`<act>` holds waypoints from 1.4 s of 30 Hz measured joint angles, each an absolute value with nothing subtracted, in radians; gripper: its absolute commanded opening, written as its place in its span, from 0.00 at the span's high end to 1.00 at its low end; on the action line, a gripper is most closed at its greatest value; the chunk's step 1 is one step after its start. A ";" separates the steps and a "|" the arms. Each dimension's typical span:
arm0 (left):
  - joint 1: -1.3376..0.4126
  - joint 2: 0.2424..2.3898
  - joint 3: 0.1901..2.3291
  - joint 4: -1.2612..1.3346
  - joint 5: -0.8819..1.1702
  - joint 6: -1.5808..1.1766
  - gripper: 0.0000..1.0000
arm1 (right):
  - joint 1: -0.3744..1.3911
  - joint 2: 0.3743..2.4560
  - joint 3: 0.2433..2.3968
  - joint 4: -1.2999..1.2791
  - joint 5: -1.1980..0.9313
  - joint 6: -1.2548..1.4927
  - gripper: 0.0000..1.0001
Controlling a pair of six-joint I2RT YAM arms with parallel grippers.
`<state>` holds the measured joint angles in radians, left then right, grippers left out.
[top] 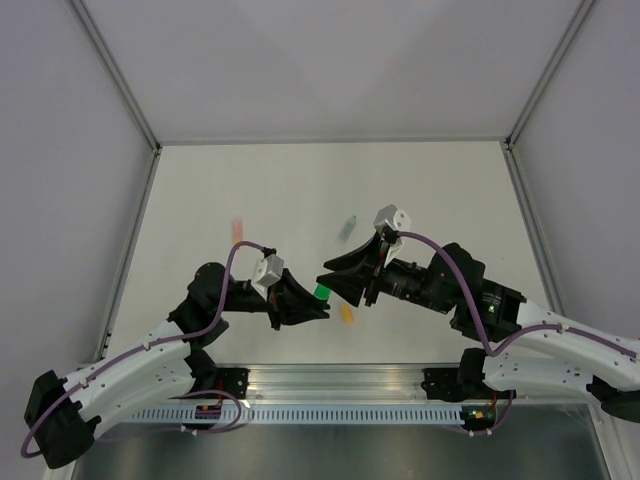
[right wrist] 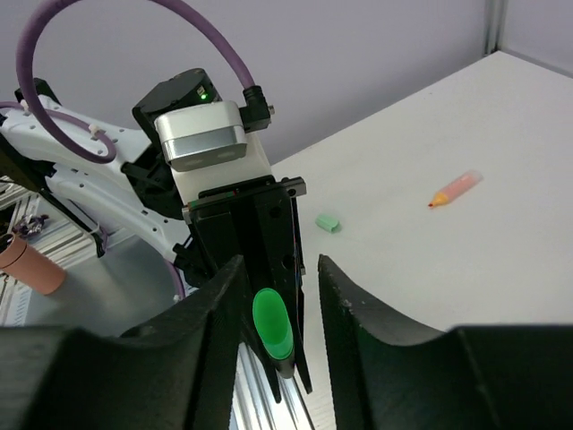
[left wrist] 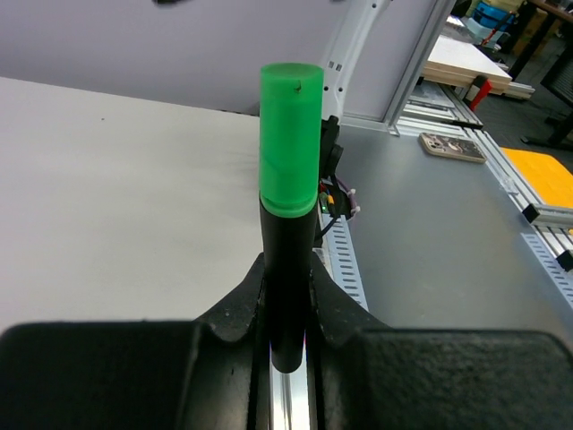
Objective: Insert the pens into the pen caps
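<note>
The left gripper clamps the black pen, its green end between the half-open right gripper, while the pink pen, teal pen, green cap and orange cap lie on the bench: three pens, two caps.

A white tabletop sits between pale grey wall panels framed by aluminium posts.

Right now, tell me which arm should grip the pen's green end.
Right, probably. The right fingers flank the green end without touching it. The left fingers are shut on the black barrel and can only steady it.
</note>
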<state>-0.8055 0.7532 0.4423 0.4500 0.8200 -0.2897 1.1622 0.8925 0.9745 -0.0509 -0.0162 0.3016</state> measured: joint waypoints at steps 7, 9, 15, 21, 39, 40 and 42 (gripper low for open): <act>-0.805 0.739 0.442 0.451 0.829 -0.290 0.98 | 1.162 0.918 0.888 0.055 -0.106 0.338 0.63; -0.805 0.739 0.442 0.450 0.835 -0.290 0.98 | 1.162 0.925 0.870 0.075 -0.122 0.348 0.63; -0.805 0.738 0.442 0.450 0.841 -0.290 0.98 | 1.163 0.940 0.852 0.131 -0.143 0.368 0.70; -0.805 0.735 0.442 0.451 0.847 -0.290 0.98 | 1.163 0.945 0.842 0.162 -0.141 0.379 0.37; -0.805 0.732 0.442 0.451 0.866 -0.290 0.98 | 1.163 0.995 0.858 0.179 -0.130 0.377 0.43; -0.805 0.732 0.442 0.451 0.867 -0.290 0.98 | 1.163 0.999 0.864 0.180 -0.130 0.377 0.43; -0.805 0.732 0.442 0.451 0.867 -0.290 0.98 | 1.163 1.003 0.876 0.180 -0.130 0.375 0.43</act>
<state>-0.8055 0.7322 0.4423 0.4507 0.8669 -0.2901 1.1629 1.0031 0.8764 0.1799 -0.1299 0.3748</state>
